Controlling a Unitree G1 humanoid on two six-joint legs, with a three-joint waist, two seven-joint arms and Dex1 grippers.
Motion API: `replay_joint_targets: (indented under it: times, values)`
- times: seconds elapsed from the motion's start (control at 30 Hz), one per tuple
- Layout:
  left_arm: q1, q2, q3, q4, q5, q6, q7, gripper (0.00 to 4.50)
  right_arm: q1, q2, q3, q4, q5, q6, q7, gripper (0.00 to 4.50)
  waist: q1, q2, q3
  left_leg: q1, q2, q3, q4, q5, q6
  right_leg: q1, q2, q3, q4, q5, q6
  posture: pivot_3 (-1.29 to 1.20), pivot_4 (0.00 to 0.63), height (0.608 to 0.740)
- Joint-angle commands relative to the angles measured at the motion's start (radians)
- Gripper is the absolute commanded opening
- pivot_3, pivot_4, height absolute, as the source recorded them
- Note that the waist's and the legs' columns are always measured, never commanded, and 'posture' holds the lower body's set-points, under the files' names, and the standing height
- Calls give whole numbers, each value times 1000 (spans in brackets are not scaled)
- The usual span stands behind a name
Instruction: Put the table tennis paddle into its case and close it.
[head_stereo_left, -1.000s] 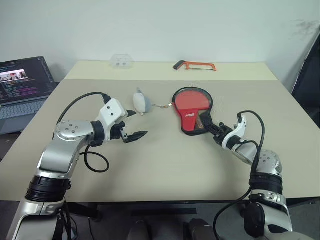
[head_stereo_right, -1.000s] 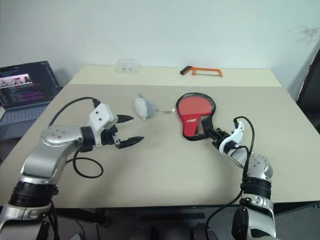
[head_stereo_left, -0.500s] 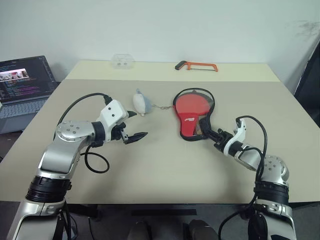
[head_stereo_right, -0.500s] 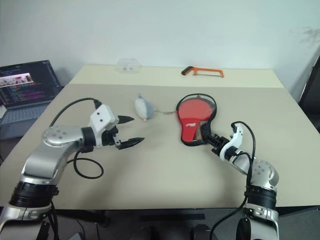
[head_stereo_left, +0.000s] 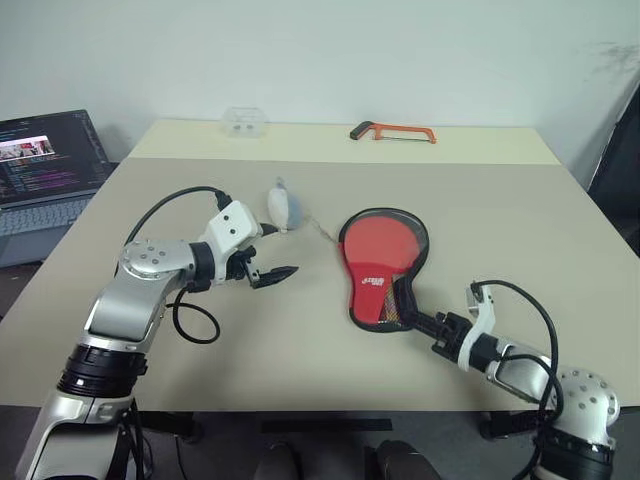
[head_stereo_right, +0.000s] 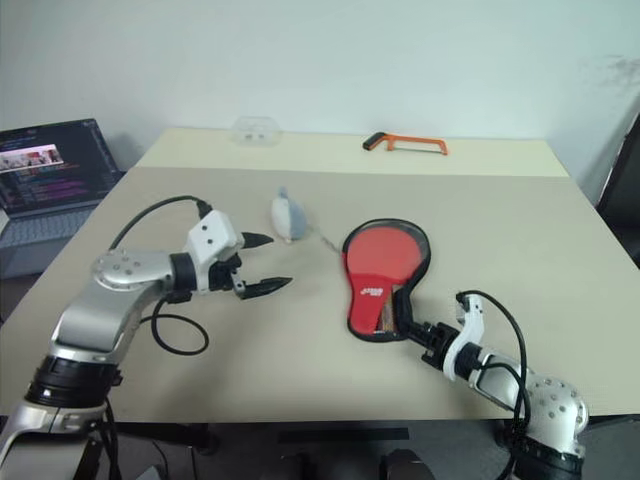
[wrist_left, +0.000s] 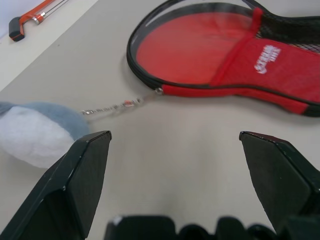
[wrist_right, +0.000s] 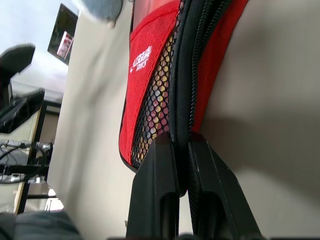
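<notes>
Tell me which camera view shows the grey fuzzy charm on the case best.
The right eye view: the grey fuzzy charm lies whole on the table, its chain running toward the case. The left eye view shows much the same, with the left gripper close beside it. The left wrist view cuts it at the edge; the right wrist view catches a blurred bit.

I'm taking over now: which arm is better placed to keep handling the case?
Right, probably. The right gripper is already shut on the edge of the case at its narrow end. The left gripper hangs open above the table, apart from the case, nearer the grey charm.
</notes>
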Motion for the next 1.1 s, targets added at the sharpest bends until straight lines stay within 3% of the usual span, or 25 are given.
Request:
replay_joint_targets:
  times: [0.03, 0.33, 0.67, 0.83, 0.97, 1.1]
  values:
    - [-24, 9, 7, -3, 1, -24, -12, 4500, 105, -14, 62, -39, 88, 91, -6, 11, 0, -1, -1, 0, 0, 0, 0, 0, 0, 0, 0, 0, 0, 0, 0, 0, 150, 740]
    - [-30, 23, 7, 16, 9, -38, -39, 4500, 278, -147, 162, -124, 222, 68, -10, 11, 1, -7, -5, 0, 0, -1, -2, 0, 0, 0, 0, -1, -1, -2, 0, 0, 150, 740]
    - [-36, 23, 3, 17, 15, -34, -49, 4500, 358, -263, 265, -166, 345, -43, -25, 11, 0, -9, -6, 0, 0, -1, -2, 0, 0, 0, 0, 0, 0, -3, 1, 0, 150, 740]
    - [-40, 21, -1, 25, 21, -38, -49, 4500, 341, -308, 300, -139, 332, -98, -48, 11, 0, -9, -6, 1, 0, -1, -2, 0, 0, 1, 0, -1, 0, -3, 1, 0, 150, 740]
    - [-41, 17, 0, 31, 26, -39, -45, 4500, 281, -368, 310, -135, 225, -145, -7, 11, 0, -9, -6, 1, 0, -1, -2, 0, 0, 1, 0, 0, 0, -3, 2, 0, 150, 740]
    - [-46, 13, -1, 42, 30, -46, -41, 4500, 237, -417, 275, -96, 204, -180, 48, 1211, 2, -9, -6, 1, 0, -1, 0, 0, 0, 1, 0, 0, 0, -3, 2, 0, 150, 740]
